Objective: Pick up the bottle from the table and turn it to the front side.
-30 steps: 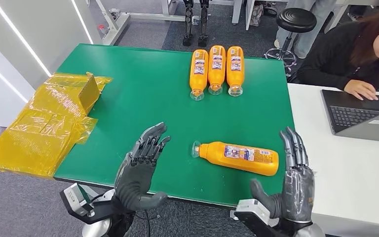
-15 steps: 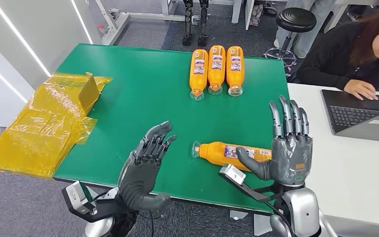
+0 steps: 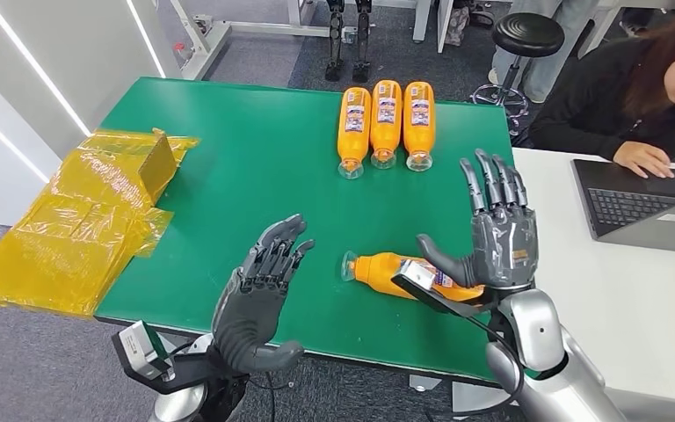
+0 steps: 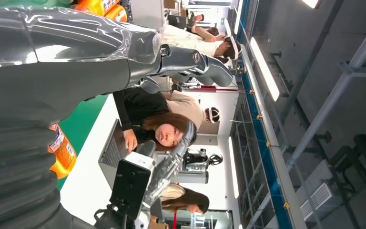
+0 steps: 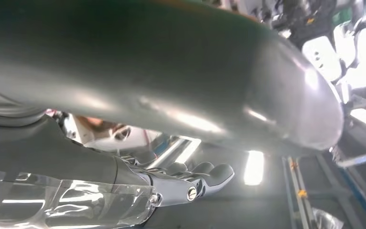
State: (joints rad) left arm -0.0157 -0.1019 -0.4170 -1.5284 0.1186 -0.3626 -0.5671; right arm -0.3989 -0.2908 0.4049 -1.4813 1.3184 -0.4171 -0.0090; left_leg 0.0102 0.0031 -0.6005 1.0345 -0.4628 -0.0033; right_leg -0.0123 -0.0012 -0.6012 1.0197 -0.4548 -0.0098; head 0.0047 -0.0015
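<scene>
Crumpled yellow plastic sheeting [image 3: 79, 220] hangs off the table's left edge, over the green table top [image 3: 255, 167].

Left hand [image 3: 259, 294] hovers over the near edge, left of centre. Fingers spread and slightly bent, palm facing right, holding nothing, touching nothing.

Orange plastic bottle with a printed label [image 3: 387, 268], the one to be picked up, lies on its side near the near edge, right of centre. Clear cap end points toward the left hand; its far end is hidden behind the right hand.

Three more orange bottles [image 3: 386, 121] lie side by side at the far edge, caps toward the robot. Well apart from the work.

Right hand [image 3: 492, 233] is raised above the lying bottle's right part, fingers straight up and apart, thumb out to the left. Empty; contact with the bottle cannot be told, probably none.

Step in hand, as judged: reach for the grasp. Do it well by lowering the right hand over the bottle's middle, closing around the body, not the label edge. Round body may roll.

Laptop [image 3: 642, 207] on the white desk beyond the right edge.
</scene>
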